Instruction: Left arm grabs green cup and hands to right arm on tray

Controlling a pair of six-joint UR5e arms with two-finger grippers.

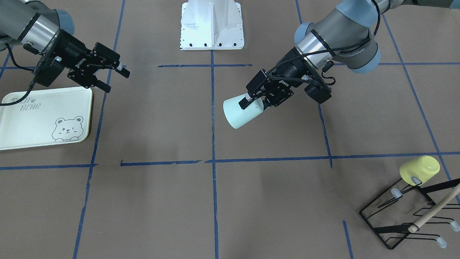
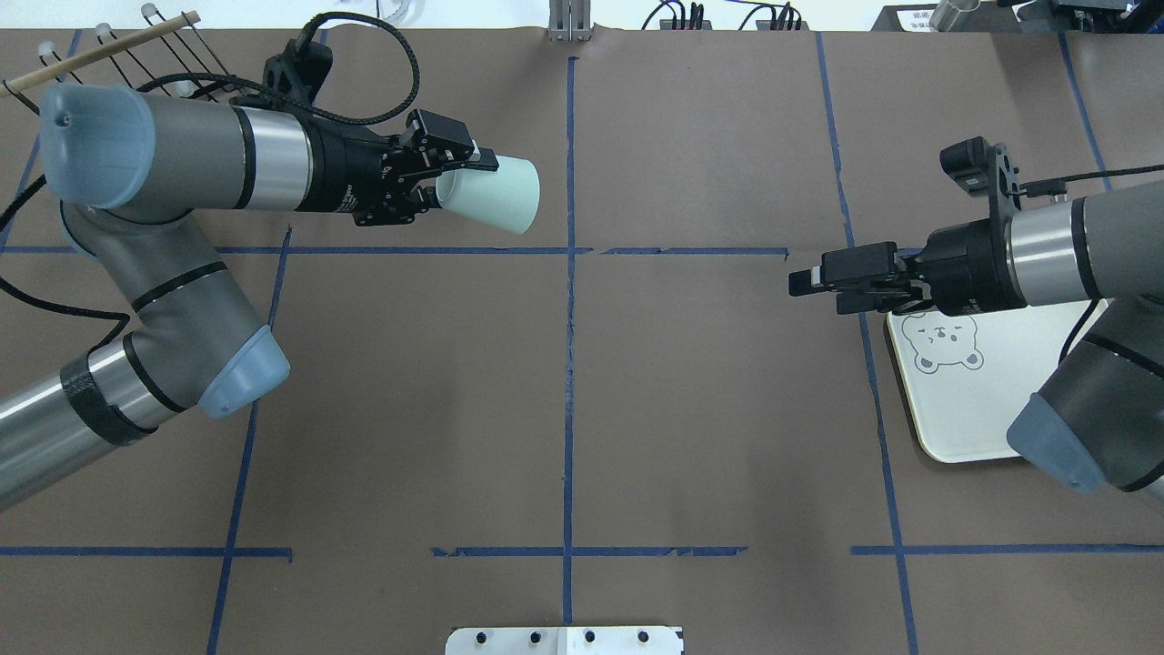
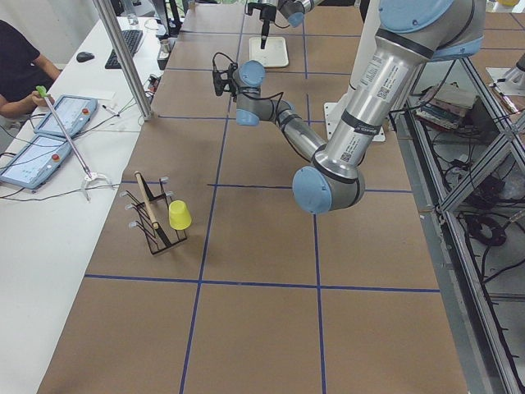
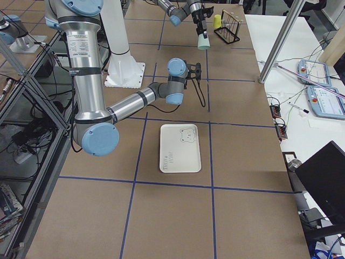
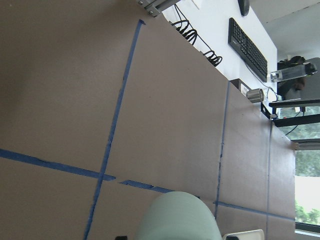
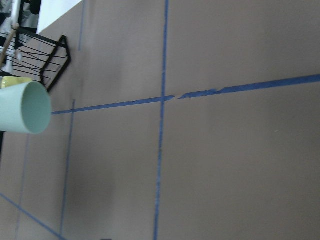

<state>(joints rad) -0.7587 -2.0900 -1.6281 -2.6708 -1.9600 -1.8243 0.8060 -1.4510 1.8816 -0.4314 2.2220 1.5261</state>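
Left gripper [image 1: 251, 102] is clamping the green cup's [image 1: 238, 114] narrow end, cup jutting sideways past the fingertips, off the table. Right gripper [image 1: 115, 80] is hanging spread, empty. Tray [image 1: 36, 118], lettered "BEAR", is lying behind its fingertips.

Smooth plastic green cup [image 1: 237, 114], glossy tray [image 1: 36, 124], matt paper table [image 1: 161, 118]
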